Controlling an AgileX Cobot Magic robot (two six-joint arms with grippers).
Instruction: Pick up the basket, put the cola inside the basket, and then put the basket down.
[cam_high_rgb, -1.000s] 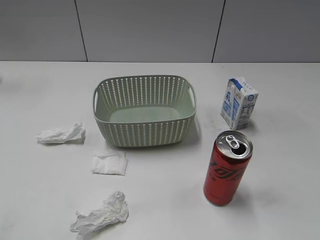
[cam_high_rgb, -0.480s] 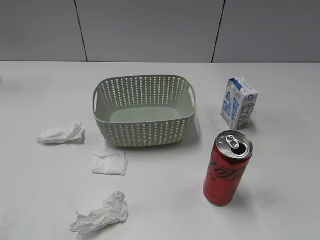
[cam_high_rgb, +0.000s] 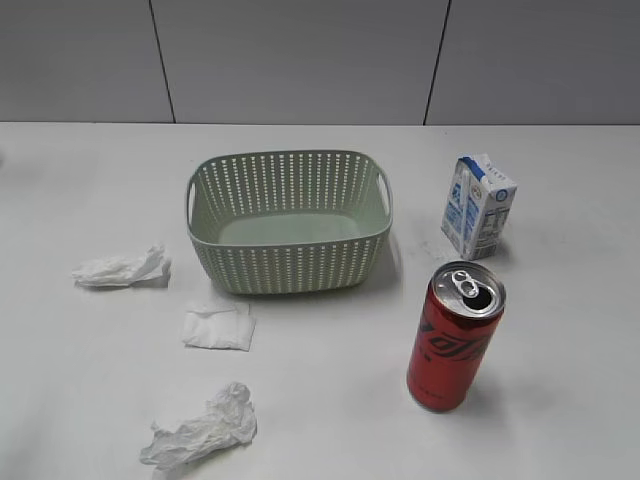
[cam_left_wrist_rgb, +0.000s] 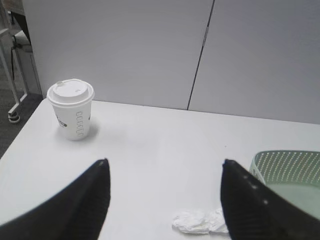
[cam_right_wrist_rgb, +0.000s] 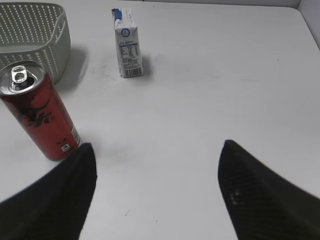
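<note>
The pale green slotted basket stands empty on the white table, mid-back. Its corner shows at the right edge of the left wrist view and at the top left of the right wrist view. The red cola can stands upright, front right of the basket; it also shows in the right wrist view. My left gripper is open and empty, left of the basket. My right gripper is open and empty, to the right of the can. Neither gripper shows in the exterior view.
A white-and-blue milk carton stands right of the basket. Crumpled tissues and a folded one lie left and front of the basket. A white lidded paper cup stands far left.
</note>
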